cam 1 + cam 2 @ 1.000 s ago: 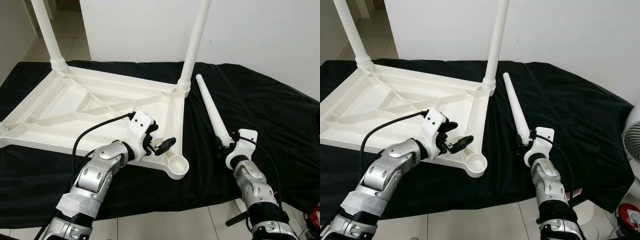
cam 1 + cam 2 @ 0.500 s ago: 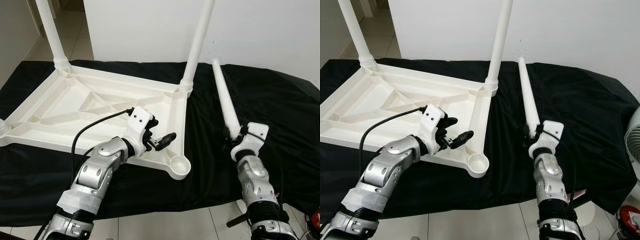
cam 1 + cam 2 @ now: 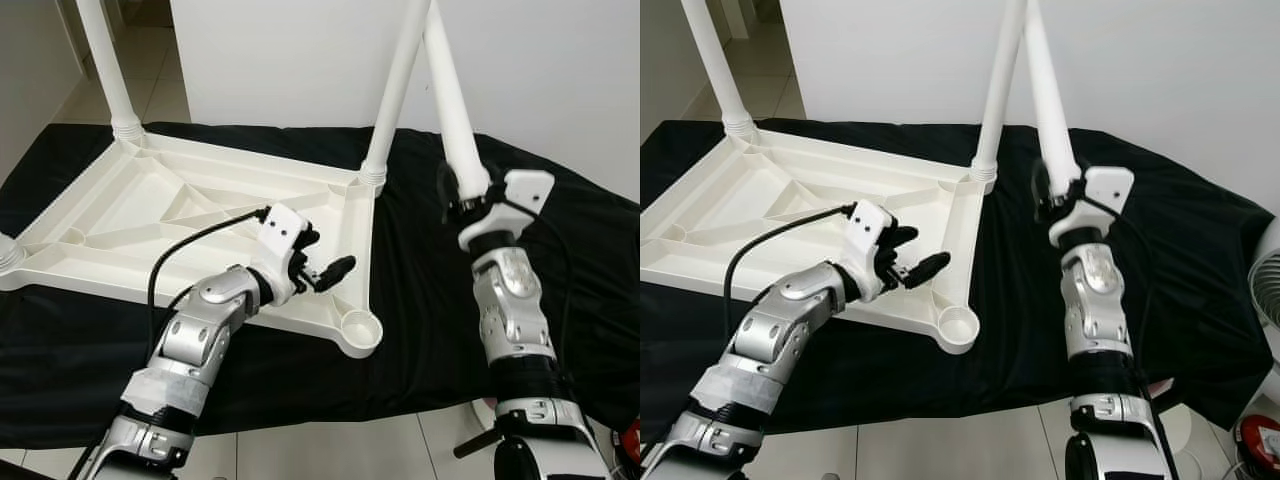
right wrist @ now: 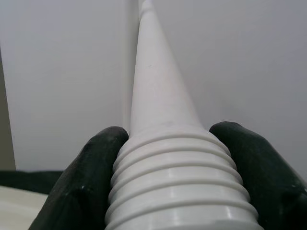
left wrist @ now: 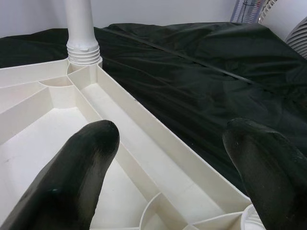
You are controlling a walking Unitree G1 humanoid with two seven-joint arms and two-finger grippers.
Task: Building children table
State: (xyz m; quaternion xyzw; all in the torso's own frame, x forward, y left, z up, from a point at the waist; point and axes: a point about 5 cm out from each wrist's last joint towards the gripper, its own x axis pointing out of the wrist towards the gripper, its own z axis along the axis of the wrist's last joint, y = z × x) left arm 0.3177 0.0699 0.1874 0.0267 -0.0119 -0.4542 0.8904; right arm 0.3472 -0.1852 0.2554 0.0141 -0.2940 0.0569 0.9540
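- And it's up! The loose table leg (image 3: pixel 452 110), flat on the black cloth (image 3: pixel 590 260) a second ago, now slants up and away in the air, to the right of the upturned tabletop (image 3: pixel 190 225).
- The right gripper (image 3: pixel 468 195) is clamped around the leg's ribbed threaded end (image 4: pixel 177 182), a black finger (image 4: pixel 93 177) on each side, thin tip pointing up past the wall.
- The leg's upper part crosses in front of the leg already screwed in (image 3: pixel 395 90) at the tabletop's far right corner.
- Over on the tabletop, the left gripper (image 3: pixel 322 272) hovers with its fingers spread wide and nothing between them, above the right-hand rim, between that fitted leg and the empty near-right socket (image 3: pixel 360 327).
- A second fitted leg (image 3: pixel 108 70) rises from the tabletop's far left corner.
- My read: pick-up done. That open socket looks like the destination, so the threaded end has to swing across, drop in squarely and be twisted home.
- The risk? A tilted leg cross-threading.
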